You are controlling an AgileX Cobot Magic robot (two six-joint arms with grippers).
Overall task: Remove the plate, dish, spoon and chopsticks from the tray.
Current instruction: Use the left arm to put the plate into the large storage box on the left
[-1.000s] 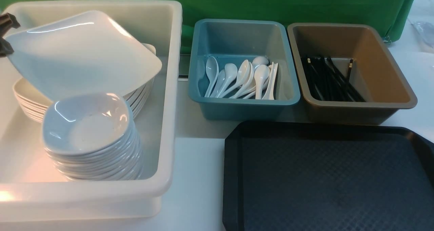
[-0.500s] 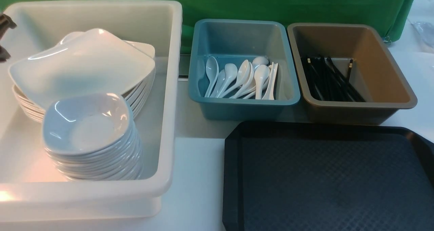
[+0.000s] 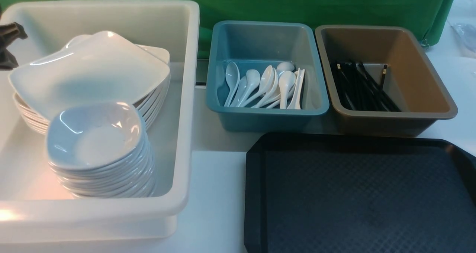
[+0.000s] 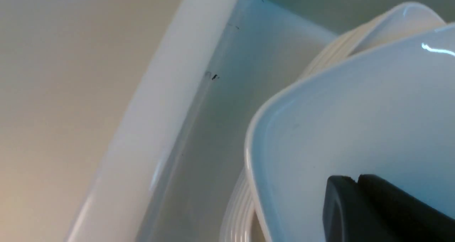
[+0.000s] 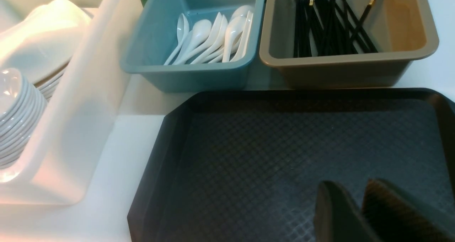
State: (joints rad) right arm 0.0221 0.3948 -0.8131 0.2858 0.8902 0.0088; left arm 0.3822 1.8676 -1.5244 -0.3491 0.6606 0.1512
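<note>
The black tray lies at the front right with nothing on it. The large white plate rests skewed on top of a stack of plates inside the white tub. A stack of small white dishes stands in front of it. My left gripper hangs at the tub's far left edge, just above the plate's corner; its tips are shut on nothing. My right gripper hovers over the tray, slightly open and empty. Spoons lie in the blue tub, chopsticks in the brown tub.
The blue tub and the brown tub stand side by side behind the tray. The white tub fills the left side. A green cloth hangs along the back. A strip of white table runs between the white tub and the tray.
The plate, held tilted above the stack by my left gripper a second ago, has come down onto the stack and is free. The left gripper has shifted only slightly.
</note>
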